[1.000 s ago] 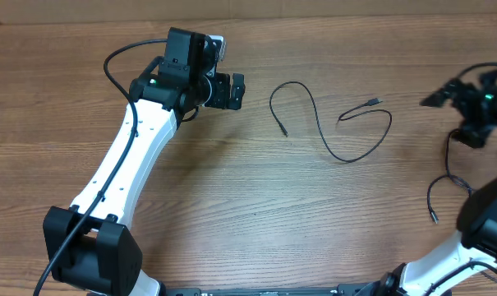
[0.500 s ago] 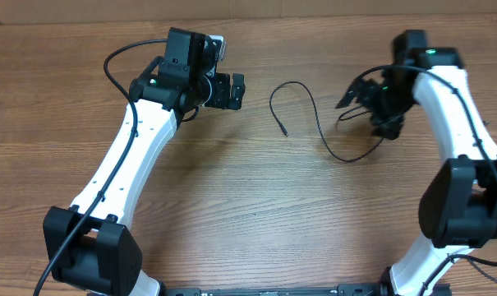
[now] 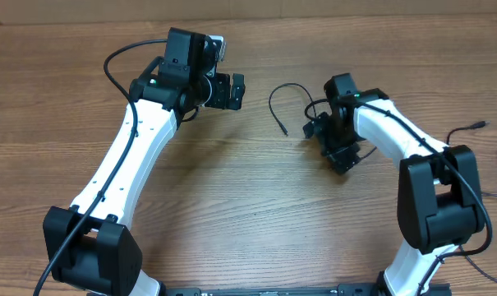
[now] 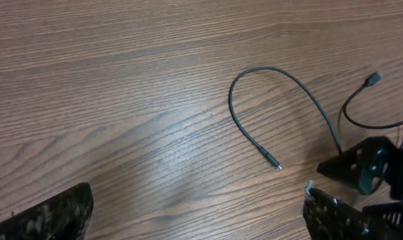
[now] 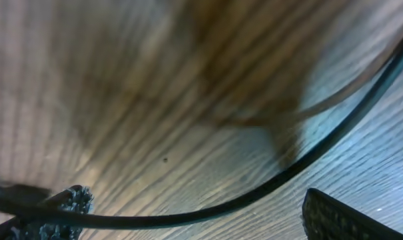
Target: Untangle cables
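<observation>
Swinging in from the right edge of the table, the right arm has crossed to the middle, and the right gripper [image 3: 332,146] now sits low over the cable; the left arm has not shifted. The cable [image 3: 286,86] is a thin black cord lying on the wooden table [image 3: 232,197], right of centre and towards the far side. Its left part curls in an open hook that ends in a small silvery tip [image 4: 274,165]. Its other end, with a small dark plug [image 4: 373,79], shows in the left wrist view just beyond the right gripper. The stretch between them is hidden under the right arm in the overhead view. A second cord [image 3: 468,127], thin and black with a plug end, lies near the right edge, well apart.

The right arm reaches leftwards with its wrist bent down and its jaws spread wide. Its blurred wrist view shows the arm's own cable crossing in front of one finger; whether the fingers touch the cord on the table cannot be told. The left gripper [image 3: 236,92] hovers to the left of the hook, apart from it, pointing right, jaws wide and empty.
</observation>
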Motion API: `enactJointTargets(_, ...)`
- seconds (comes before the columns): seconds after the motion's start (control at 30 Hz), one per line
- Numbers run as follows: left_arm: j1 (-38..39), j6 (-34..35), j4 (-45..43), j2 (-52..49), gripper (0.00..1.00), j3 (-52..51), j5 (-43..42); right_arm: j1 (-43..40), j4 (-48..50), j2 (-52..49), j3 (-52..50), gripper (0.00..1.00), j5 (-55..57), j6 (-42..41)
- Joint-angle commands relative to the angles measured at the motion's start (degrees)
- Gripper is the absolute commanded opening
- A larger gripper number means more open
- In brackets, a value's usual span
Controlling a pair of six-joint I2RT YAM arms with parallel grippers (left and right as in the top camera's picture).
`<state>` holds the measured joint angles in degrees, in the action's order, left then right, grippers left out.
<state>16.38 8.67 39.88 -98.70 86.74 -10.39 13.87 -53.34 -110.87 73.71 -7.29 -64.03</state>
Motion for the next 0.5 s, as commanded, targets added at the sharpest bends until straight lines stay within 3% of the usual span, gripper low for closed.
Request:
enactJointTargets(0.0,-0.13,0.35,0.00,0.46,1.00,1.27,0.50,1.16,0.24,0.48,-1.03,1.00,0.74,-5.42)
enactJointTargets(0.13,-0.13,0.35,0.00,0.46,1.00,1.27,0.50,1.77,1.57,0.48,-1.03,0.99,-0.83,-8.35)
enactJointTargets(0.27,-0.13,0.35,0.00,0.46,1.00,1.27,0.50,1.88,5.86,0.50,-1.01,0.92,-6.99,-3.06)
enactJointTargets(0.37,-0.13,0.35,0.00,0.46,1.00,1.27,0.50,2.45,8.11,0.61,-1.01,0.91,-9.51,2.54)
enactJointTargets(0.47,-0.13,0.35,0.00,0.46,1.00,1.27,0.50,3.08,7.96,1.16,-1.01,0.91,-8.83,3.04)
